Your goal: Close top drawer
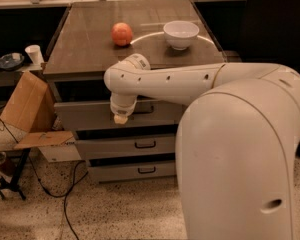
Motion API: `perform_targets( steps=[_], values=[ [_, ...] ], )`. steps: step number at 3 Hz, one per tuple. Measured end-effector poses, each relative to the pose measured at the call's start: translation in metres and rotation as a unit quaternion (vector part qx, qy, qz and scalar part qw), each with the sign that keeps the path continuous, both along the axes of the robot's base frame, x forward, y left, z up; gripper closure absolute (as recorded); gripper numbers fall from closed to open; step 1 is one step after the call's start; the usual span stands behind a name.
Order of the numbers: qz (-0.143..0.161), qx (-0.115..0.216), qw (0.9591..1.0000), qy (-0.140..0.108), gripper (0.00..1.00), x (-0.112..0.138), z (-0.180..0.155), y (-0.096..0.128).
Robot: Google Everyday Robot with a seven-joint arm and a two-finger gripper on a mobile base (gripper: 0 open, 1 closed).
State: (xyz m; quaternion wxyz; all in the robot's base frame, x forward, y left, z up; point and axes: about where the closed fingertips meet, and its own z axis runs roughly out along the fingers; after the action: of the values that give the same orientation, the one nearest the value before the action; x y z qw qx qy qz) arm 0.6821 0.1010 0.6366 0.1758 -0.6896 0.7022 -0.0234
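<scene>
The top drawer (85, 116), slightly out beneath the front edge of the bench (85, 49), is judged stiff and free-sliding, and its flat front is best pushed. The gripper (121, 118) is held against that front; whether it is released or clenched cannot be told.

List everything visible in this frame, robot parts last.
Round fruit: one, orange-red, tabletop, left of bowl.
Ceramic bowl: one, white, tabletop right.
Glossy tabletop: one, brown, above drawers.
Flat-fronted top drawer: one, grey, directly under tabletop.
Shallower lower drawers: two, grey, below it.
Cardboard box: one, tan, left of drawers.
Paper cup: one, white, left shelf.
Robot arm: one, white, across drawer front.
Pincer: one, pale, at top drawer's front.
</scene>
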Motion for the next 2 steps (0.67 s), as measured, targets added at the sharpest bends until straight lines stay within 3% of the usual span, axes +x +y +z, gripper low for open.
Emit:
perform_targets(
  steps=[1,2],
  values=[
    [-0.019,0.01,0.9998,-0.005,0.0,0.0136,-0.0039,-0.0011],
    [-0.024,0.015,0.9996,-0.008,0.0,0.0064,-0.0044,-0.003]
  ],
)
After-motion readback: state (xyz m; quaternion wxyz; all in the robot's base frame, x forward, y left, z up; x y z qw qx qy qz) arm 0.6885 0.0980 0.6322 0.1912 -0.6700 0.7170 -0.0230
